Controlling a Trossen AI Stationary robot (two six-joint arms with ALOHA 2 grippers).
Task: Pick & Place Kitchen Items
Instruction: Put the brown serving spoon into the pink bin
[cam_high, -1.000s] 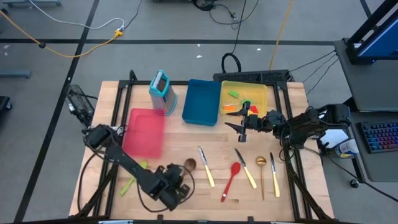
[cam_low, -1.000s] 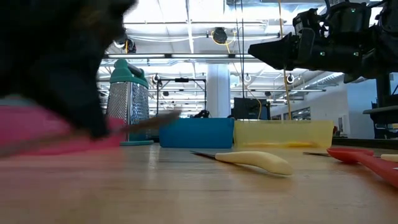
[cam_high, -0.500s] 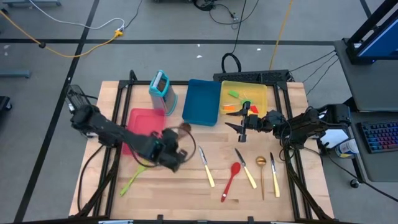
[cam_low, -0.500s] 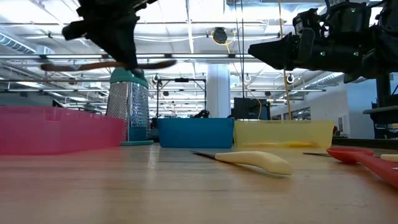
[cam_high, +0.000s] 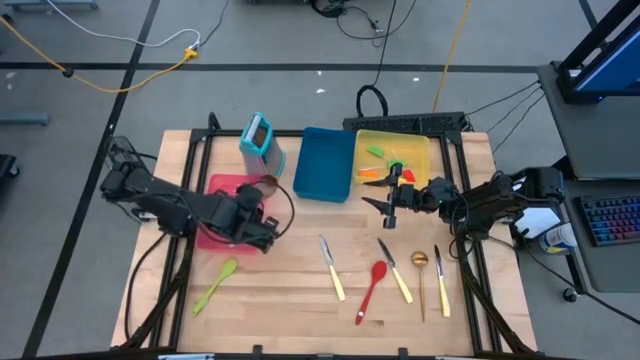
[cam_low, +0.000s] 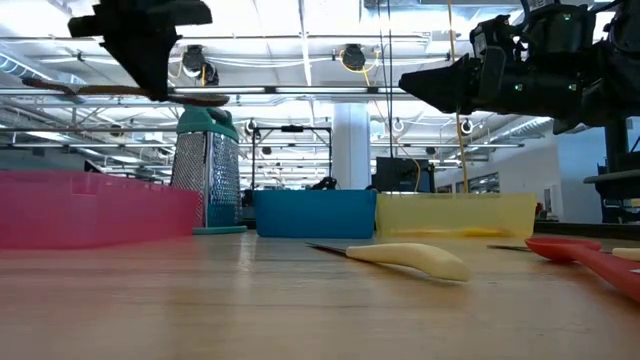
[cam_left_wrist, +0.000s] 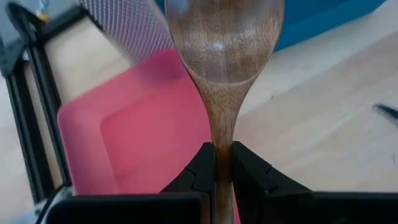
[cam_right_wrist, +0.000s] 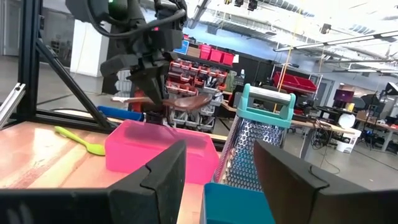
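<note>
The left gripper (cam_left_wrist: 222, 163) is clamped on the slim brown wooden spoon (cam_left_wrist: 224, 56), whose long axis runs straight ahead of the fingers, bowl leading, level above the flat red plastic tray (cam_high: 225, 196) directly beneath. The right gripper (cam_high: 383, 207) waits open beside the yellow tray (cam_high: 420, 145).

You get one camera straight overhead, one level at the tabletop facing the room, and two close wrist cameras. All four share the red tray (cam_high: 228, 203) (cam_low: 95, 205) (cam_left_wrist: 143, 149) (cam_right_wrist: 158, 152).
</note>
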